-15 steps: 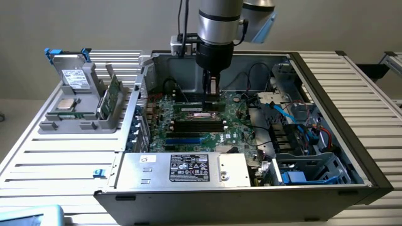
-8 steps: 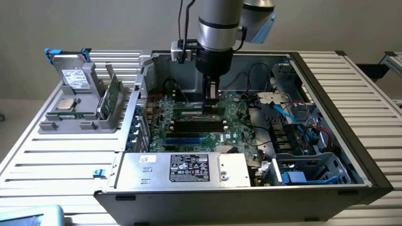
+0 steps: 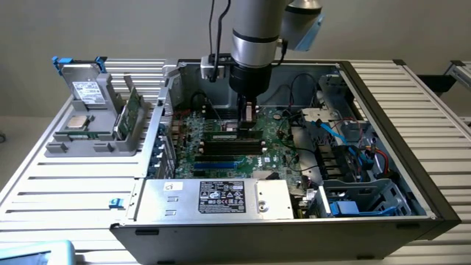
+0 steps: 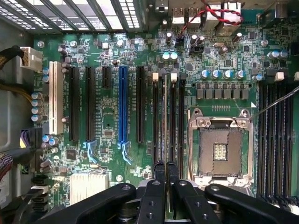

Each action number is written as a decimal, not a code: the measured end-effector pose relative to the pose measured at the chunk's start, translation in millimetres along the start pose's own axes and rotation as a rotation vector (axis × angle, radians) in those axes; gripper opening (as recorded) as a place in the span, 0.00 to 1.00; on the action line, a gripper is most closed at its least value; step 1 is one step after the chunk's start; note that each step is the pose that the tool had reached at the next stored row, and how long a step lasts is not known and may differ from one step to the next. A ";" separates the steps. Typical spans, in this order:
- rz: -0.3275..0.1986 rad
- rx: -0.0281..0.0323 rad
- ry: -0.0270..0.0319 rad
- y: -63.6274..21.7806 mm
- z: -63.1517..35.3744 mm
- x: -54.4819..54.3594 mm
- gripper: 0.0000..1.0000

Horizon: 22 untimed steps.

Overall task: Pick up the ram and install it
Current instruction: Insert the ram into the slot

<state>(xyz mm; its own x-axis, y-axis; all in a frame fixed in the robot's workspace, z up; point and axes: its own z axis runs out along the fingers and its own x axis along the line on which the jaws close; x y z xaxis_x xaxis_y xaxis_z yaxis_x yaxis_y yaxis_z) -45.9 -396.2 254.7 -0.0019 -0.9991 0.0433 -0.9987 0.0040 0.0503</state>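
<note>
Green and seen edge-on, the ram (image 4: 164, 121) hangs above the black memory slots of the motherboard (image 4: 108, 128), just beside the empty CPU socket (image 4: 219, 154). The claw (image 4: 165, 165) is clenched on the ram: its two black fingertips (image 4: 159, 169) pinch the thin board from both sides at one end of the stick. On the far side of the ram from the socket, the wrist view shows a row of black expansion slots, a blue slot (image 4: 123, 107) and a white slot (image 4: 53, 98).

In the exterior view the arm reaches straight down into the open computer case (image 3: 257, 237), which sits in the middle of the slatted desk (image 3: 66, 187). The claw (image 3: 248, 126) is low over the memory slots near the middle of the board. A silver power supply (image 3: 213, 197) with a dark label fills the near side of the case.

Toward the desk edge on the exterior view's left stands a grey holder (image 3: 88, 146). It carries an upright drive (image 3: 87, 91), a square processor chip (image 3: 77, 122) and a second green stick (image 3: 132, 113) on its edge.
</note>
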 end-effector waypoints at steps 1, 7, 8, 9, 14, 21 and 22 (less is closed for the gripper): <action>0.000 -0.0002 0.0008 0.0 0.2 0.1 0.13; 0.001 0.0008 0.0113 0.3 2.5 0.1 0.13; 0.001 0.0024 0.0180 1.1 3.1 0.1 0.13; 0.001 0.0042 0.0241 1.8 3.5 0.1 0.13; 0.002 0.0113 0.0314 2.3 6.7 0.1 0.13; 0.002 0.0112 0.0297 2.3 10.1 1.9 0.13; 0.002 0.0114 0.0287 2.3 10.2 2.2 0.13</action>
<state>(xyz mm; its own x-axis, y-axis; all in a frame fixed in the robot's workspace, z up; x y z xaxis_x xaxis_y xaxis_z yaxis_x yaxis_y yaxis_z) -48.7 -398.8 244.7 -0.0029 -0.9974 0.0720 -0.9992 0.0057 0.0388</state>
